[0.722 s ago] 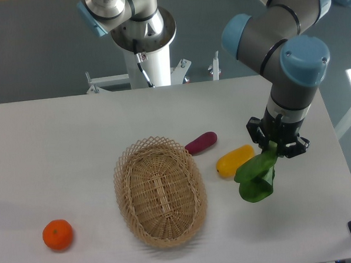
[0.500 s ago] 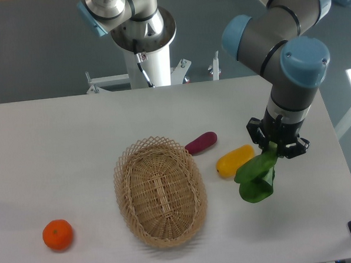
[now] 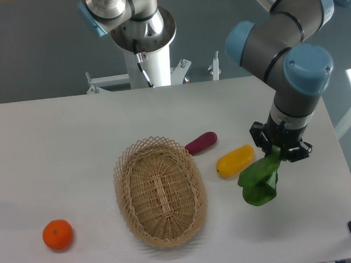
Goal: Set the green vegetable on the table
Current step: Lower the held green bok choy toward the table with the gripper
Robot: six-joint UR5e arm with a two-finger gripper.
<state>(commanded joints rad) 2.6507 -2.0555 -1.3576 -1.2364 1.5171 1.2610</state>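
Camera: green vegetable (image 3: 259,180) hangs pinched between the jaws.

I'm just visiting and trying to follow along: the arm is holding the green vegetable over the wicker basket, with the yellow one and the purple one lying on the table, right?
Not quite. In the camera view the gripper holds the green vegetable over the bare table, right of the wicker basket, not over it. The yellow vegetable and purple vegetable do lie on the table.

Beyond the gripper (image 3: 281,152) we see grey floor (image 3: 36,50); a white metal frame (image 3: 140,79) stands up-left; even, diffuse light throughout.
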